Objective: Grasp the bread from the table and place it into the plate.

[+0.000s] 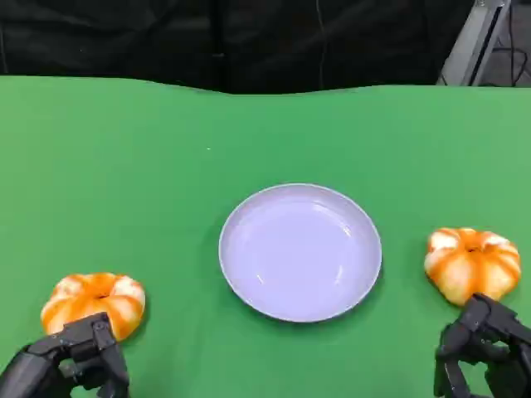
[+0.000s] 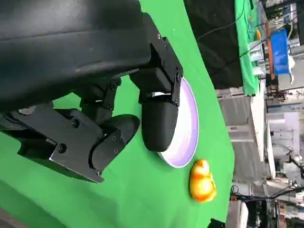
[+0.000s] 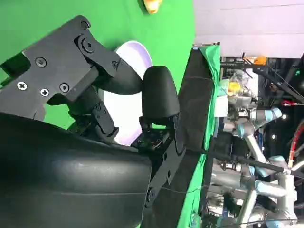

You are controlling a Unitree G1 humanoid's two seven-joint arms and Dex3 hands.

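Note:
A white round plate [image 1: 300, 253] sits mid-table on the green cloth. One orange-and-white bread roll [image 1: 94, 303] lies at the plate's left, just beyond my left hand [image 1: 70, 365]. A second roll [image 1: 473, 263] lies at the plate's right, just beyond my right hand [image 1: 485, 352]. Both hands hover low near the front edge and hold nothing. The left wrist view shows my left hand [image 2: 123, 118] with fingers together, the plate [image 2: 192, 128] past them and the far roll [image 2: 202, 180]. The right wrist view shows my right hand [image 3: 109, 85], the plate [image 3: 140, 54] and the other roll [image 3: 151, 4].
Green cloth [image 1: 124, 166] covers the table, with a dark backdrop [image 1: 249, 41] behind its far edge. A metal frame [image 1: 477, 41] stands at the back right. Lab equipment and robot arms [image 3: 256, 142] stand beyond the table.

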